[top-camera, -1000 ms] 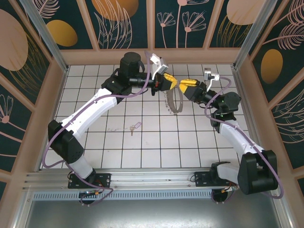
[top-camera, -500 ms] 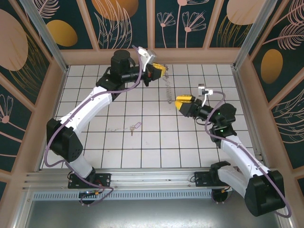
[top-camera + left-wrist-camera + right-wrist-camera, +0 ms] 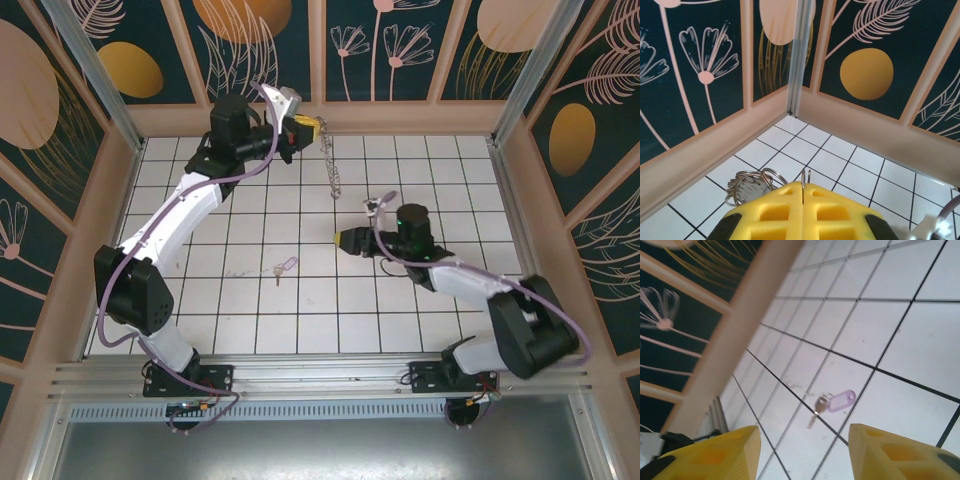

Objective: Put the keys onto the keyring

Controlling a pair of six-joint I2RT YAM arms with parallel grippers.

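The left gripper point(image 3: 803, 189) is clamped shut on the thin wire of the keyring point(image 3: 333, 166), which hangs edge-on below it near the back wall point(image 3: 400, 118). The right gripper point(image 3: 804, 440) stands parted and empty, low over the floor point(image 3: 300, 300). The key point(image 3: 834, 402) lies flat on the tiles with its lilac tag, well apart from the keyring.

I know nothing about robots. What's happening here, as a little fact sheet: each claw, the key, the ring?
left gripper: shut on the keyring, raised near the back wall
keyring: hangs down from the left gripper
right gripper: open, empty, pointed toward the key
key: lies on the tiled floor, lilac tag attached, apart from both grippers
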